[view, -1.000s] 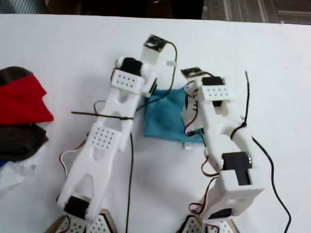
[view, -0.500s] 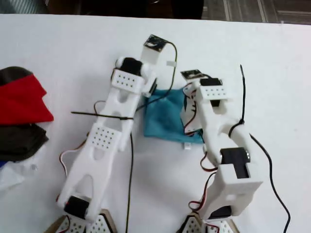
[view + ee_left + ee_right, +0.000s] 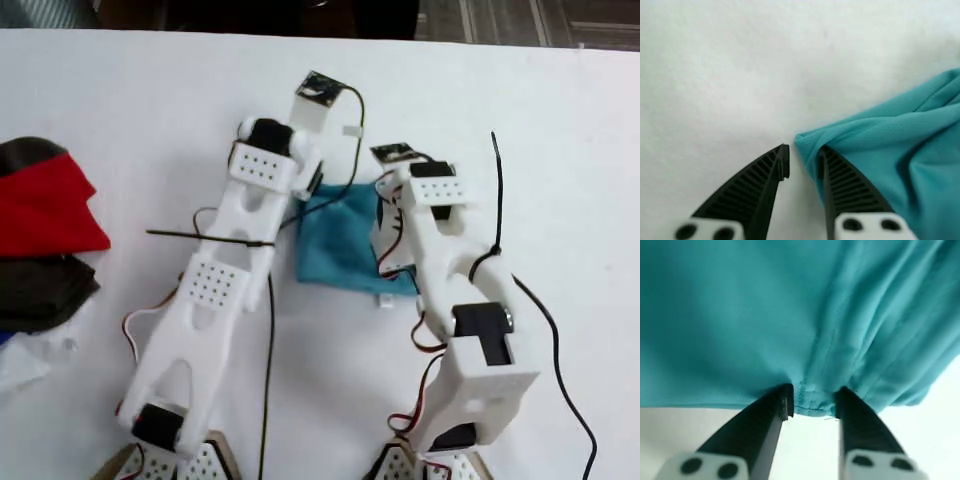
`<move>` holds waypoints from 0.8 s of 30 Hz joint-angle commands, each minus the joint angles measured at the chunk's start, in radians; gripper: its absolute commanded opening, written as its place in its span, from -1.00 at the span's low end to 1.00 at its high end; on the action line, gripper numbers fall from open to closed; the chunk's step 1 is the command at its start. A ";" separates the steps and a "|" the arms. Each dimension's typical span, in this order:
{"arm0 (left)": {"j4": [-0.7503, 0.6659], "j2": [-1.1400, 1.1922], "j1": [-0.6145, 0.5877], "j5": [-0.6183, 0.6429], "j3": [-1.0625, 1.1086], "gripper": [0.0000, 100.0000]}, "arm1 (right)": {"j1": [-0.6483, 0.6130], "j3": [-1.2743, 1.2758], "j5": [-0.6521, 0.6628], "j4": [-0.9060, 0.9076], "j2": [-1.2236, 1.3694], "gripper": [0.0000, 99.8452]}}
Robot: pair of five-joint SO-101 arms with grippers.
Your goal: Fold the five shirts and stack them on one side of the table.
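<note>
A teal shirt [image 3: 340, 245] lies partly folded on the white table [image 3: 150, 90], between my two arms. My left gripper [image 3: 802, 162] is open at the shirt's far left corner, and a folded teal corner [image 3: 812, 140] lies just ahead of the tips, against one finger. On the shirt's right side, my right gripper [image 3: 812, 402] is open low over the cloth. The stitched hem [image 3: 815, 407] runs across the gap between its fingers, and creases in the cloth run toward that spot.
At the table's left edge lies a pile with a red shirt [image 3: 45, 205] over dark ones [image 3: 40, 290], and a pale garment [image 3: 25, 360] below it. Loose black cables [image 3: 268, 330] trail beside both arms. Bare table lies at the far side and on the right.
The right arm has shifted slightly to the left and its cable has swung with it. The left arm and the teal shirt have kept still.
</note>
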 commanded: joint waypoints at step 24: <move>-0.012 -0.064 -0.015 0.003 -0.035 -0.75 | 0.128 -0.031 0.086 0.016 -0.174 -0.96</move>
